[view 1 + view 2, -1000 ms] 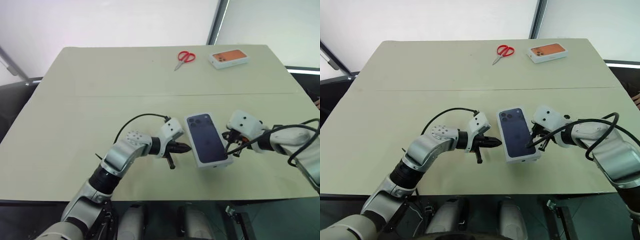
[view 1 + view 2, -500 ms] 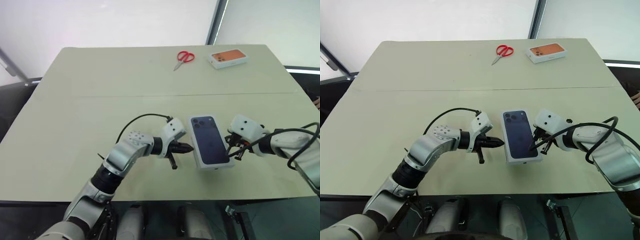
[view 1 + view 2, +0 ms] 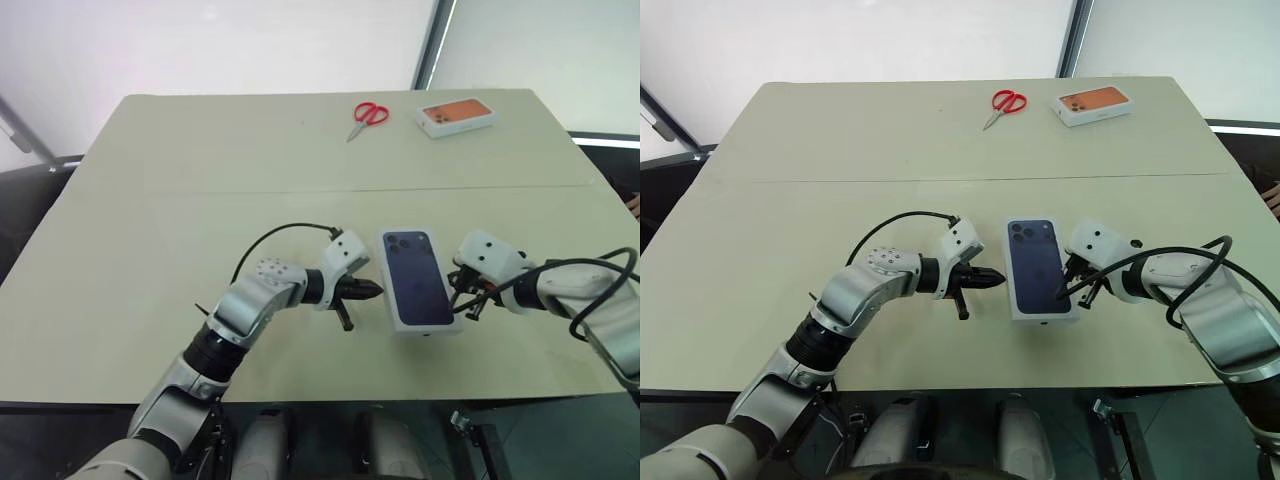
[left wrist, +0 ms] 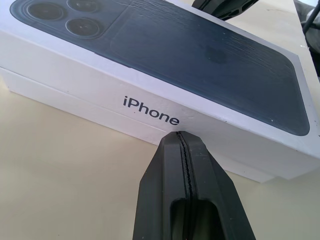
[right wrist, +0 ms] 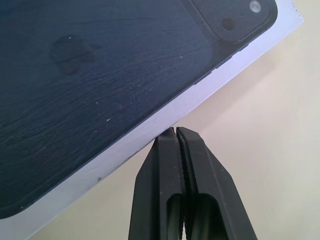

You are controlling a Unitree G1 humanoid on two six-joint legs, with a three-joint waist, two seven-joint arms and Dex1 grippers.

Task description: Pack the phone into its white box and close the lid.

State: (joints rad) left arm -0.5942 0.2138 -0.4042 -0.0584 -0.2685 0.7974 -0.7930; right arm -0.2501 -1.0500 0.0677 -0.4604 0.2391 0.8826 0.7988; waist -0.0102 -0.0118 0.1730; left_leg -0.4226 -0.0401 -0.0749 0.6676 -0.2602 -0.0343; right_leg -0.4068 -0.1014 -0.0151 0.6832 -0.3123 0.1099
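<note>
The lid [image 3: 419, 277] sits on the white box [image 4: 75, 102] near the bench's [image 3: 150, 220] front edge. The left fingers [image 3: 374, 290] and right fingers [image 3: 457, 296], both closed and empty, press its opposite long sides.

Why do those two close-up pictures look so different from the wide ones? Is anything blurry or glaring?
Left wrist view: the lid is sharp, lettering readable; the closed left pincer sits soft in the foreground. Right wrist view: scratches on the lid's dark print show clearly; the right pincer is slightly soft. Head views: even light, a bright washed-out backdrop behind the table, faint shadows.
</note>
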